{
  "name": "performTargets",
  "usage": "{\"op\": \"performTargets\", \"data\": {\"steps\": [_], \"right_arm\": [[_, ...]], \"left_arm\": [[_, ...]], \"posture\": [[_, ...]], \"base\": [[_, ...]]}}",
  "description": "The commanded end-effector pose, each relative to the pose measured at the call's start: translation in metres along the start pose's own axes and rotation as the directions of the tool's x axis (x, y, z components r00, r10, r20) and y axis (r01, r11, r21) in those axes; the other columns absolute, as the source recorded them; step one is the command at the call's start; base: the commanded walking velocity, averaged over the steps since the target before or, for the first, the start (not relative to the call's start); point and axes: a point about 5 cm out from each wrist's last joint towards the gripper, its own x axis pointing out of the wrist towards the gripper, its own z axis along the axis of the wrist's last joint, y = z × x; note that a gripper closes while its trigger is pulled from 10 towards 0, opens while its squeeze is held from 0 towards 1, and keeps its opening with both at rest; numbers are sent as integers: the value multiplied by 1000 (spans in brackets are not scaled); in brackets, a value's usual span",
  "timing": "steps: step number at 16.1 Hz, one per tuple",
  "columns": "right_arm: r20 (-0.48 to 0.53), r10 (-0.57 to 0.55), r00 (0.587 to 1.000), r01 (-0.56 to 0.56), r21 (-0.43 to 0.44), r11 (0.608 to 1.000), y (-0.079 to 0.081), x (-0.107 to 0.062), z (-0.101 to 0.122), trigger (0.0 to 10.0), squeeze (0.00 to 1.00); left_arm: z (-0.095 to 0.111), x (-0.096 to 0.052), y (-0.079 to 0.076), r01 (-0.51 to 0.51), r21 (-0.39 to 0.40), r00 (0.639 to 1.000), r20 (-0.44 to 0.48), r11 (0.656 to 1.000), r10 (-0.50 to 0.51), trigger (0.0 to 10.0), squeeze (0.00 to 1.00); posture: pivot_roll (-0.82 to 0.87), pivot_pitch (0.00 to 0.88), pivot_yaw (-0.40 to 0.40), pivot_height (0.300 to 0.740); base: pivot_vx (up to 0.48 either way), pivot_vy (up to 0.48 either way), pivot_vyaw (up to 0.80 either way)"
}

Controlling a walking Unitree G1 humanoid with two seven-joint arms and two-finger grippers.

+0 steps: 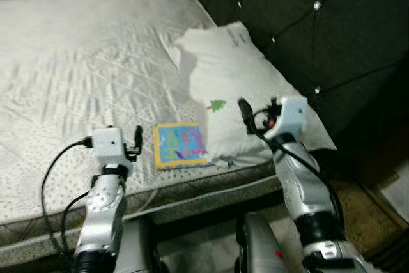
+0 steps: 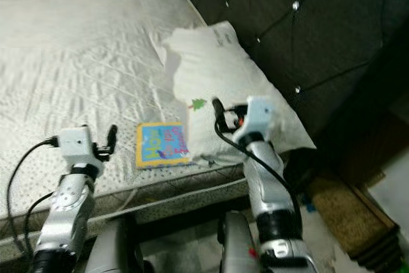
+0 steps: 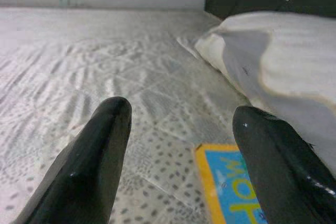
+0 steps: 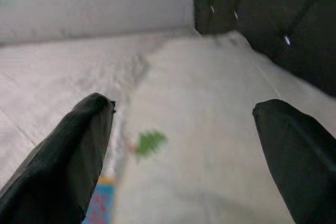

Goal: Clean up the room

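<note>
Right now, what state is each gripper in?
Left gripper: open, holding nothing, above the mattress beside the book.
Right gripper: open, holding nothing, over the pillow.

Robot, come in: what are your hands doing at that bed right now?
Left gripper open, low over mattress beside colourful book. Right gripper open, over white pillow. Book's edge against pillow. Nothing held.

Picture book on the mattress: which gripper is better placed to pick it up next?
Probably the left. The left gripper is open just beside the picture book, which lies flat on the mattress. The right gripper hovers open over the pillow.
</note>
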Motion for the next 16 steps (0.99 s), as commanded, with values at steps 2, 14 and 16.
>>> {"op": "performTargets", "data": {"steps": [2, 14, 16], "right_arm": [[6, -6, 1000, 6, 34, 999, 0, 5, 2, 10000, 0], [1, 48, 999, -48, 11, 999, 10, -1, -7, 10000, 0], [5, 91, 996, -91, 19, 996, 12, -6, -8, 10000, 0]], "left_arm": [[12, -2, -4, 74, -77, 993, 100, 994, -67, 10000, 0], [2, 0, -5, 45, -75, 998, 36, 996, -42, 10000, 0], [3, 0, -6, 55, -95, 998, 38, 994, -51, 10000, 0]], "posture": [[-70, 0, -23, 574], [-86, 0, -9, 574], [-92, 11, -8, 574]], "base": [[0, 0, -494], [0, 0, -451], [0, 0, 0]]}}
